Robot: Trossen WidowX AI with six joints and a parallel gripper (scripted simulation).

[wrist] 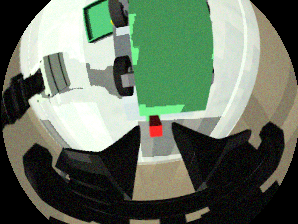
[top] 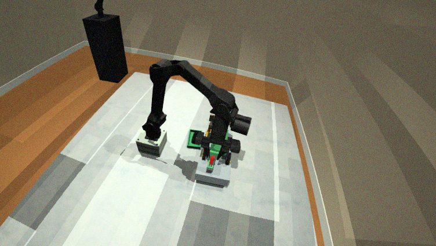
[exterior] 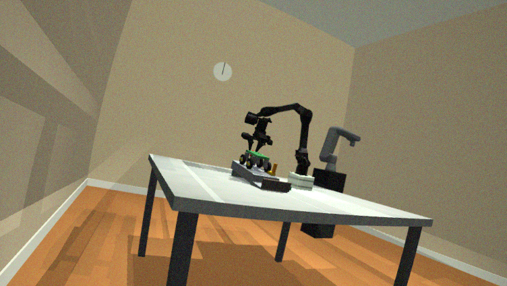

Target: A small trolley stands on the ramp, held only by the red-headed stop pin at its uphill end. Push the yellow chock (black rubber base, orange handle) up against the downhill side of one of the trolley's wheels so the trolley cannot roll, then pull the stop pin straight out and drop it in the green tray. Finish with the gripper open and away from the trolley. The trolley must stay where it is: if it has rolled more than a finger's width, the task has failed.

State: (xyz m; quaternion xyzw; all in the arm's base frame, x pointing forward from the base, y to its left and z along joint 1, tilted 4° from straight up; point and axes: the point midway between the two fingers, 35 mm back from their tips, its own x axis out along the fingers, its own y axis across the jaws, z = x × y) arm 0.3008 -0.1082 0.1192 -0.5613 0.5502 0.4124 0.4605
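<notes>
My gripper (exterior: 253,150) (wrist: 155,127) is open and empty, low over the trolley's uphill end. In the wrist view its fingertips stand on either side of the red-headed stop pin (top: 211,159) (wrist: 156,130), which stands in its holder on the ramp (top: 213,178) (exterior: 245,172) (wrist: 165,145). The trolley (top: 215,148) (exterior: 257,155) (wrist: 172,60) has a green top and black wheels and stands on the ramp. The chock (exterior: 274,168) stands by the trolley's downhill wheel with its handle up; whether it touches is too small to tell. The green tray (top: 191,137) (wrist: 100,22) lies beside the ramp and looks empty.
The arm's pale base block (top: 158,141) (exterior: 301,180) (wrist: 56,74) stands to the left of the tray in the top view. A dark brown end board (exterior: 276,185) crosses the ramp's downhill end. A black pedestal (top: 106,49) (exterior: 328,179) stands beyond the table.
</notes>
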